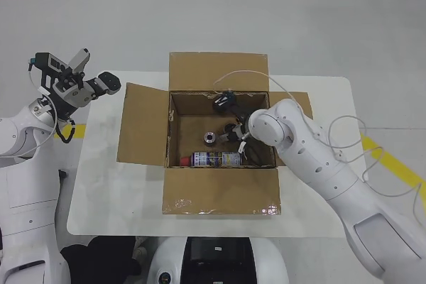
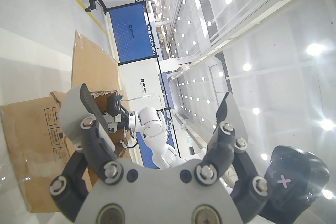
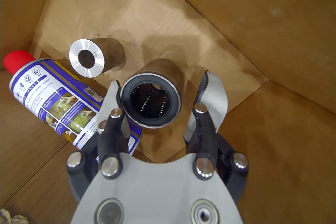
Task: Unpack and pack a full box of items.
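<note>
An open cardboard box (image 1: 220,192) stands on the white table (image 1: 99,206). Inside lie a blue spray can with a red cap (image 3: 52,93), a bare metal sleeve (image 3: 95,57) and a steel bearing cylinder with a black bore (image 3: 151,101). My right gripper (image 3: 161,78) is down in the box, open, straddling the bearing cylinder; one finger touches its side and the other stands a little off. From above, the right gripper (image 1: 232,135) is near the box's middle, behind the can (image 1: 216,159). My left gripper (image 1: 92,69) hangs raised off the table's far left corner, open and empty (image 2: 155,90).
The box's flaps are folded outward on all sides, the left flap (image 1: 143,124) lying toward my left arm. A cable (image 1: 284,89) loops over the far right of the box. Bare white table runs to the left and right of the box.
</note>
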Robot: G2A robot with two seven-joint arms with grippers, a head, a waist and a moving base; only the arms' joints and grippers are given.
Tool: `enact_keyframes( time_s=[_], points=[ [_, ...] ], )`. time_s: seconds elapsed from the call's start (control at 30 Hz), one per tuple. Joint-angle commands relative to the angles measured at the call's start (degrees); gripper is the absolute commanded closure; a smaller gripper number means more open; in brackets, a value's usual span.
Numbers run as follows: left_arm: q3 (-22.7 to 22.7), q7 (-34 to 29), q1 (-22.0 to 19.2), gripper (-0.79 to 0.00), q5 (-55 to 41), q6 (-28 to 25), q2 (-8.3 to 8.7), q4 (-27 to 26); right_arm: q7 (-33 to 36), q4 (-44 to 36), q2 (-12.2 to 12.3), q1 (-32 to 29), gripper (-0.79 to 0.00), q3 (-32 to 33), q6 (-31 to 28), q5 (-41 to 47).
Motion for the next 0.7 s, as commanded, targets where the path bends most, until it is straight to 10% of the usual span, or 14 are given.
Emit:
enact_keyframes(
  time_s=[0.0,0.27,0.4,0.5,0.67],
  points=[
    [0.0,0.0,0.0,-0.785,0.0,0.0,0.0,0.0,-0.04,0.13,-0.06,-0.15,-0.483,0.0,-0.54,-0.26],
    [0.0,0.0,0.0,-0.785,0.0,0.0,0.0,0.0,-0.59,0.81,-0.57,-0.31,-0.431,0.11,-1.36,-0.25],
    [0.0,0.0,0.0,-0.785,0.0,0.0,0.0,0.0,-0.98,1.09,-0.75,-0.41,-0.265,0.38,-1.66,-0.27],
    [0.0,0.0,0.0,-0.785,0.0,0.0,0.0,0.0,-0.96,1.08,-0.84,-0.43,0.0,0.63,-1.85,-0.37],
    [0.0,0.0,0.0,-0.785,0.0,0.0,0.0,0.0,-1.28,-0.62,-0.66,-0.82,0.0,1.69,-1.8,-1.42]
  ],
)
